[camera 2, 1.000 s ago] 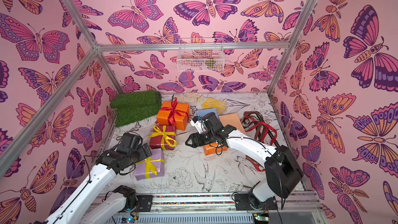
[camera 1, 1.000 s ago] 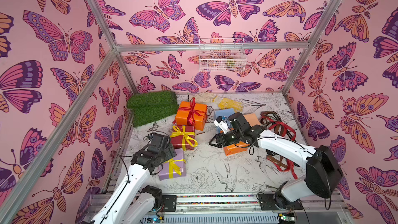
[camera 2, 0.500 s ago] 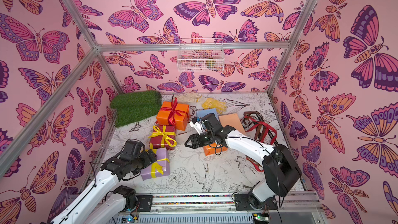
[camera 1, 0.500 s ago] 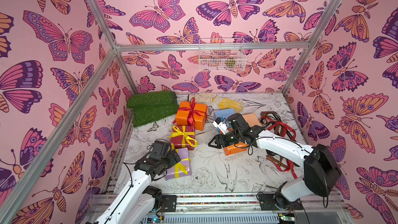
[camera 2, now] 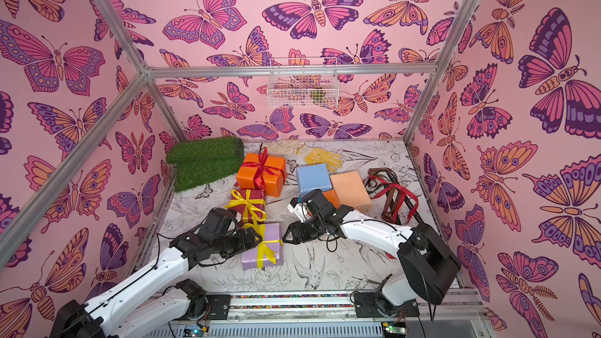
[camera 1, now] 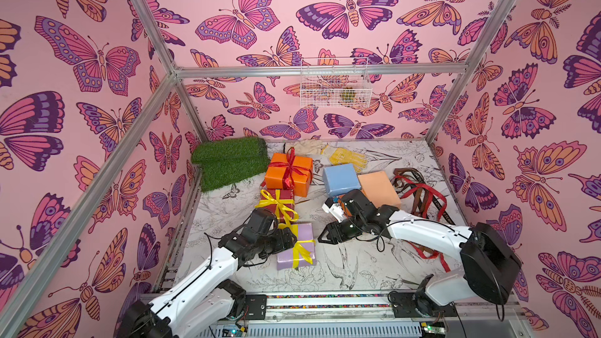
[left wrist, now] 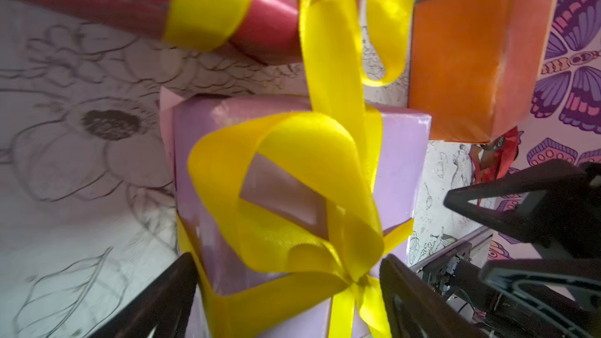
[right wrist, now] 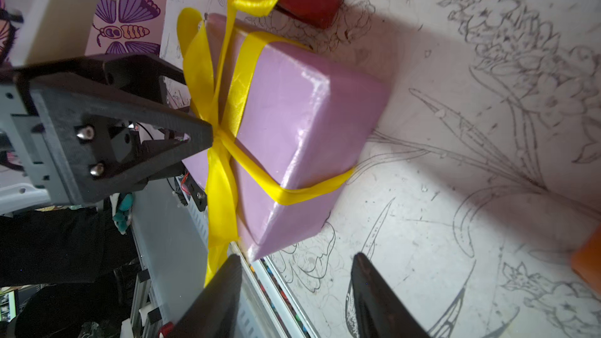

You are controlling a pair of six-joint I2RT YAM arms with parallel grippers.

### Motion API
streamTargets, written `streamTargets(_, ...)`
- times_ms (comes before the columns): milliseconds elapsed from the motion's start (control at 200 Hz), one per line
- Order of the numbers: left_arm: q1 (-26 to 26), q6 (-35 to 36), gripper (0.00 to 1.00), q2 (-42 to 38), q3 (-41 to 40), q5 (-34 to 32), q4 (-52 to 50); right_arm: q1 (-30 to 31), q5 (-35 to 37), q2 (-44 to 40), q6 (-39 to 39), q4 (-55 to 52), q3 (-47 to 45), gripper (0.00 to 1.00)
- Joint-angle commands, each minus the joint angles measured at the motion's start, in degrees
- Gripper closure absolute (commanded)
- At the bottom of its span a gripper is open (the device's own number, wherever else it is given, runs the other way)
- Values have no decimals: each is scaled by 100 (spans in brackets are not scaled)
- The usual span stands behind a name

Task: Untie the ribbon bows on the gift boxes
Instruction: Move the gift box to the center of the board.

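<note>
Butterfly-papered cell, sketch-printed table point(camera 1: 341, 271); lilac box point(camera 1: 287, 256) near the front, between both arms, bow point(left wrist: 309, 138) tied. Left pincer point(left wrist: 286, 265) apart astride the knot, right pincer point(right wrist: 296, 256) apart and empty beside the box. Risk: closing on knot or loop rather than a tail, tightening it or dragging the light box.
</note>
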Motion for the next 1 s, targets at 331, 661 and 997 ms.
streamTargets(331,-874,-189,15,1588,579,365,2126,14,915,-359,430,-57,-101,51)
streamTargets(661,-402,367,12,1080,865,278,1590,-3,2211,-849,-684,-1984,911,49)
streamTargets(997,-297,734,23,992,627,-73,1043,-12,2036,10,-92,-1265,1359,63)
